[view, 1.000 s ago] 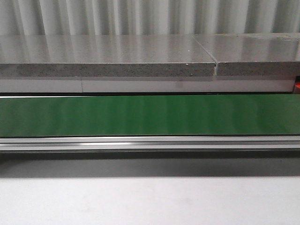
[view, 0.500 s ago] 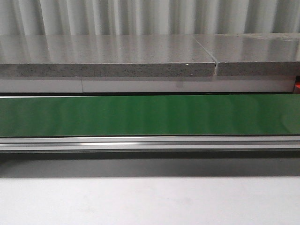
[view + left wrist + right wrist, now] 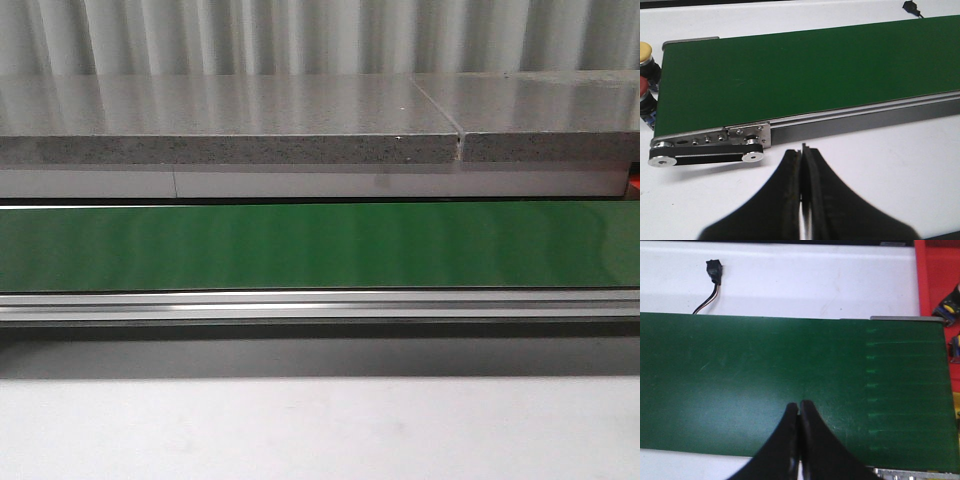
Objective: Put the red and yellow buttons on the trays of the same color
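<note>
— Over the green belt (image 3: pixel 765 385), what is the right hand (image 3: pixel 799 407) doing?
— Its two black fingers are pressed together, and it holds nothing. A red tray (image 3: pixel 937 275) sits past the belt's end.
— And the left hand (image 3: pixel 802 152)?
— It is pressed together too, over the white bench (image 3: pixel 880 160) beside the belt.
— Where are the buttons?
— By the belt's end. A yellow button (image 3: pixel 645 51) sits next to a red button (image 3: pixel 644 90).

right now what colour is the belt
Green, clearest in the front view: belt.
</note>
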`<action>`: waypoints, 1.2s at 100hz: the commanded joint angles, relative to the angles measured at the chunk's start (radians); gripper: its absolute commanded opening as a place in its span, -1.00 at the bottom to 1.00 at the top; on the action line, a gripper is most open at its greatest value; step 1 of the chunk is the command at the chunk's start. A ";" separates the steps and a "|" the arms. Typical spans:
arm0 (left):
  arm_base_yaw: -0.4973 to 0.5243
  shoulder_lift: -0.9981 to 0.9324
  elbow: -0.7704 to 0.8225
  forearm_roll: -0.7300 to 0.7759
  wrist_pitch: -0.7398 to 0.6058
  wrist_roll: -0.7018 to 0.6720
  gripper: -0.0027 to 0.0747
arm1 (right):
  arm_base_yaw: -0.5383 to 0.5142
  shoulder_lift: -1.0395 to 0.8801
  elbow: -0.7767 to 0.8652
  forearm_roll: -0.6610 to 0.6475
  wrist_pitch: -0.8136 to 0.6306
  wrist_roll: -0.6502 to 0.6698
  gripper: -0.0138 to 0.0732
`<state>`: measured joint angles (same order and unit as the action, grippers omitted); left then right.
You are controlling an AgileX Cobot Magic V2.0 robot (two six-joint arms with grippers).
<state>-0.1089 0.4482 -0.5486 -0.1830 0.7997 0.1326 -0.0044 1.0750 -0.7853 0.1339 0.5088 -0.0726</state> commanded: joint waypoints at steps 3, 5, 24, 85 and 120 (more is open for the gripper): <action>-0.008 0.005 -0.026 -0.020 -0.062 -0.002 -0.98 | 0.002 -0.094 0.040 -0.042 -0.109 0.016 -0.88; -0.008 0.005 -0.026 -0.020 -0.062 -0.002 -0.98 | 0.002 -0.112 0.054 -0.044 -0.116 0.009 -0.88; -0.008 0.005 -0.026 -0.020 -0.062 -0.002 -0.98 | 0.002 -0.283 0.177 -0.044 -0.151 -0.058 -0.88; -0.008 0.005 -0.026 -0.020 -0.062 -0.002 -0.98 | 0.002 -0.644 0.366 -0.044 -0.153 -0.058 -0.88; -0.008 0.005 -0.026 -0.020 -0.062 -0.002 -0.98 | 0.002 -0.644 0.366 -0.044 -0.153 -0.058 -0.88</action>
<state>-0.1089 0.4482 -0.5486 -0.1830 0.7997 0.1326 -0.0044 0.4264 -0.3912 0.0994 0.4327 -0.1210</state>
